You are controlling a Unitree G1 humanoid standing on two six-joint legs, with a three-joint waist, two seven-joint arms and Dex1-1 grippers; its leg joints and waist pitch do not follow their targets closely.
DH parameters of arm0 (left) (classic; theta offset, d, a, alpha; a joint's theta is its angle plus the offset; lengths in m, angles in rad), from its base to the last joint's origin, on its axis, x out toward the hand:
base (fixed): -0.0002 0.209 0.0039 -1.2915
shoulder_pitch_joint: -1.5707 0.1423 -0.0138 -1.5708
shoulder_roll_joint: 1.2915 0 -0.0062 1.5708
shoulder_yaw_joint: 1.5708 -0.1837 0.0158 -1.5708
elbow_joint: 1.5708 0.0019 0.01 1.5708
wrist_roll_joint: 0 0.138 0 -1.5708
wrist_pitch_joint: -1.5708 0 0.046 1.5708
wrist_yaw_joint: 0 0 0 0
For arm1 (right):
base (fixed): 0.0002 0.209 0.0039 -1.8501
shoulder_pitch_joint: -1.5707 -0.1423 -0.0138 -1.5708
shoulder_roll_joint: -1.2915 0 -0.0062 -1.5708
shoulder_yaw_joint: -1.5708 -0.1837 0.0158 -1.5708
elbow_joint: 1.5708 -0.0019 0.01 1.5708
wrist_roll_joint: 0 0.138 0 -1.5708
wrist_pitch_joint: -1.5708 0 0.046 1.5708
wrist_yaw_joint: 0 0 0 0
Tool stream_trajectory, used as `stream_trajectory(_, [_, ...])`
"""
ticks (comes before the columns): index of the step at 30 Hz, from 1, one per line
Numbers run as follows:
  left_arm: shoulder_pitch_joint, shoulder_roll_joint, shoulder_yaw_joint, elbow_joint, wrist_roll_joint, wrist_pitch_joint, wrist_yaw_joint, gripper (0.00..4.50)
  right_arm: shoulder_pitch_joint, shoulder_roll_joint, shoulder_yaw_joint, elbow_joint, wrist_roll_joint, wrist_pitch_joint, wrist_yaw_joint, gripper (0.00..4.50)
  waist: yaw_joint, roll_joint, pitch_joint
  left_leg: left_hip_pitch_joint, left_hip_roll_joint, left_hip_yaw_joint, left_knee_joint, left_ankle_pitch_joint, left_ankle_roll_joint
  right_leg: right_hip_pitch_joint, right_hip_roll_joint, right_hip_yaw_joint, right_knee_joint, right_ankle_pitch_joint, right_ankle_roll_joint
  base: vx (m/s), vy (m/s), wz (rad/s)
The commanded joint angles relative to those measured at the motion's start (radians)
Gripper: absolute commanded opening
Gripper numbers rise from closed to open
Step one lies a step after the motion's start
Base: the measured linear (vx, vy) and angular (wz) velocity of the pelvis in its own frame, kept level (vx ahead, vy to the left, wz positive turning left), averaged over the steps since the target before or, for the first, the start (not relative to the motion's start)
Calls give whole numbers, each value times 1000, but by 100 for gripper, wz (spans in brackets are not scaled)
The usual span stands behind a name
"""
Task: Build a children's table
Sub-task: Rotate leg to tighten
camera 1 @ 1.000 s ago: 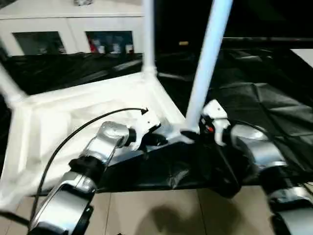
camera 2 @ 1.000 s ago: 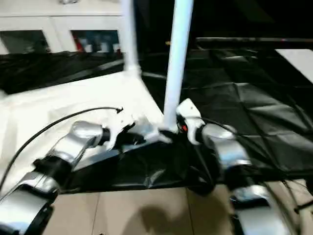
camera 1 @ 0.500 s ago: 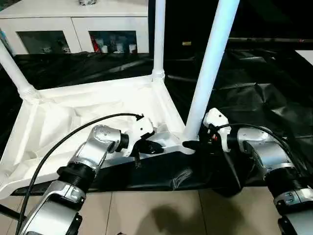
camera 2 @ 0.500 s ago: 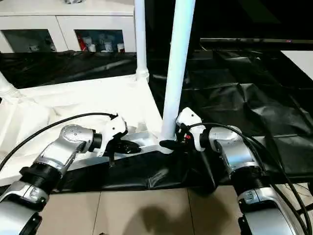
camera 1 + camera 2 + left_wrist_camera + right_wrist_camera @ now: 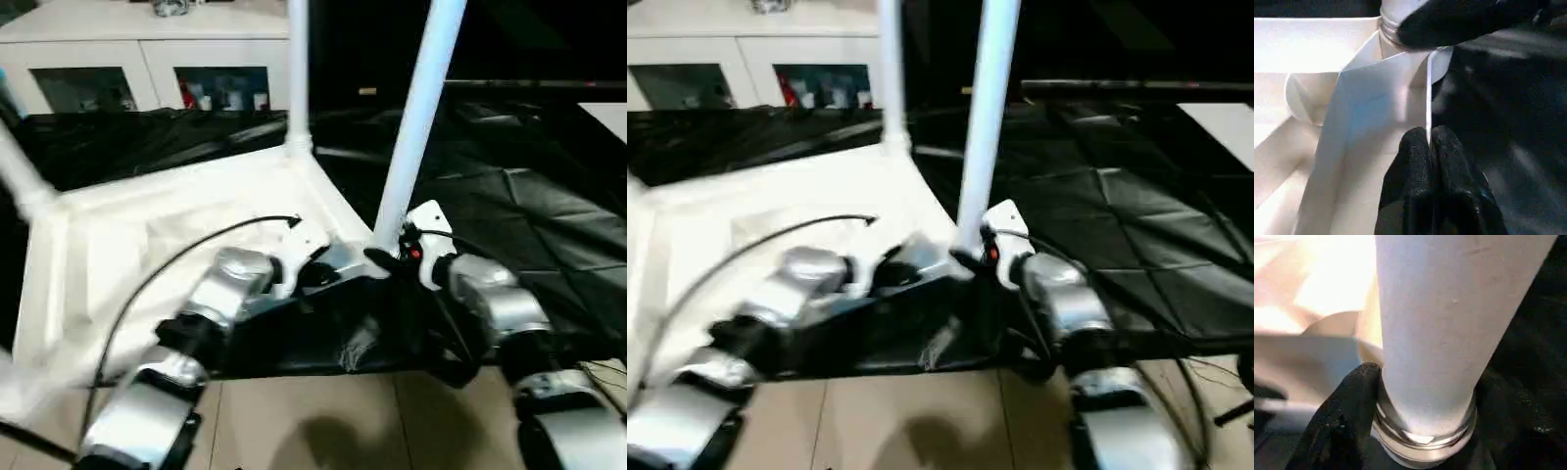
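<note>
Our left gripper (image 5: 1431, 147) was clamped on the thin side rim of the upturned tabletop (image 5: 147, 235), its two black fingers (image 5: 1410, 166) pressed together with the white edge pinched between them, close to the corner nearest our right side. Our right gripper (image 5: 1420, 431) stood at the foot of the near leg (image 5: 416, 108), one black finger (image 5: 1347, 416) lying against the ribbed collar where the tube met its socket; the jaws stood apart around the leg's base, though we could not tell whether they truly gripped it. From the left wrist we also saw a black finger of the right gripper reaching across that same corner socket.

The tabletop lay underside up on a black sheet (image 5: 529, 196) spread over a table, its near edge just ahead of our silver forearms. The near leg rose upright from the corner between our two grippers. A second leg (image 5: 298, 69) stood in the far corner behind it, and a third leg (image 5: 18, 166) leaned out at the far left corner. Beyond the sheet stood a white cabinet (image 5: 147, 59) with glass doors.
</note>
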Motion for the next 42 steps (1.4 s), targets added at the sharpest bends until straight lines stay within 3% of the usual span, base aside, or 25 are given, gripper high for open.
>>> stream_trajectory(1, [-27, -47, -7, 80, 30, 10, 96, 0, 1, 89, 16, 39, -8, 26, -86, 264, -1, 6, -51, 16, 41, -27, -70, -243, 5, 31, -72, 47, -88, -201, -214, 0, 0, 0])
stream_trajectory(2, [-39, -65, -15, 100, 41, -3, 113, 0, -9, 130, 33, 36, -13, 16, -91, 264, -4, 0, -52, 14, 38, -27, -70, -244, 7, 32, -72, 46, -90, -201, -211, 0, 0, 0])
stream_trajectory(6, [-48, -71, -20, 116, 43, -19, 108, 0, -19, 161, 34, 28, 3, -10, -64, 264, -1, 0, -49, 16, 38, -27, -72, -264, 16, 32, -74, 46, -96, -244, -201, 0, 0, 0])
stream_trajectory(7, [-48, -65, -23, 116, 44, -28, 98, 0, -19, 161, 26, 19, 16, -24, -52, 299, 0, -2, -49, 16, 39, -27, -73, -269, 18, 32, -75, 46, -97, -259, -195, 0, 0, 0])
stream_trajectory(8, [-46, -58, -25, 113, 44, -32, 86, 0, -20, 155, 19, 15, 24, -26, -42, 334, -1, -2, -50, 14, 41, -28, -74, -262, 19, 32, -74, 46, -96, -251, -195, 0, 0, 0])
stream_trajectory(11, [-32, -38, -21, 106, 30, -65, 42, 0, -29, 110, 27, 14, 20, -48, 14, 343, 1, -3, -50, 11, 41, -28, -73, -253, 29, 35, -76, 46, -93, -229, -199, 0, 0, 0])
stream_trajectory(15, [-11, -6, -26, 102, 29, -97, -29, 0, -44, 37, 41, 9, 21, -55, 157, 390, 0, -3, -56, 4, 41, -26, -65, -191, 59, 43, -74, 44, -80, -113, -230, 0, 0, 0])
stream_trajectory(20, [20, 50, -30, 72, 16, -113, -130, 0, -20, -88, 87, -45, 15, -69, 387, 390, 8, -6, -58, 2, 41, -21, -56, -139, 102, 48, -71, 40, -68, -7, -274, 0, 0, 0])
stream_trajectory(23, [61, 101, -36, 2, -22, -123, -273, 0, -6, -178, 120, -49, -13, -111, 505, 390, 9, -4, -56, 2, 46, -20, -55, -158, 110, 44, -74, 40, -69, -36, -277, 0, 0, 0])
stream_trajectory(26, [109, 157, -56, -94, -60, -95, -417, 0, -10, -227, 121, -29, -16, -139, 589, 390, 11, -3, -54, 8, 52, -20, -60, -185, 90, 40, -75, 41, -72, -95, -283, 0, 0, 0])
stream_trajectory(29, [128, 183, -66, -133, -60, -77, -446, 0, -13, -235, 113, -37, 6, -127, 620, 390, 12, 3, -55, 12, 55, -20, -62, -190, 81, 36, -71, 43, -68, -81, -289, 0, 0, 0])
stream_trajectory(34, [152, 212, -71, -162, -61, -70, -470, 0, 11, -246, 147, -57, 12, -124, 678, 390, 14, -3, -55, 7, 50, -19, -60, -169, 85, 40, -72, 43, -65, -61, -283, 0, 0, 0])
stream_trajectory(35, [154, 213, -69, -164, -60, -70, -467, 0, 14, -246, 152, -57, 11, -126, 684, 364, 15, -4, -55, 7, 49, -19, -59, -162, 87, 40, -72, 42, -65, -58, -284, 0, 0, 0])
stream_trajectory(42, [160, 221, -65, -208, -72, -35, -462, 0, 13, -227, 143, -42, 15, -132, 695, 309, 16, -2, -55, 8, 49, -19, -60, -164, 80, 39, -71, 42, -67, -85, -276, 0, 0, 0])
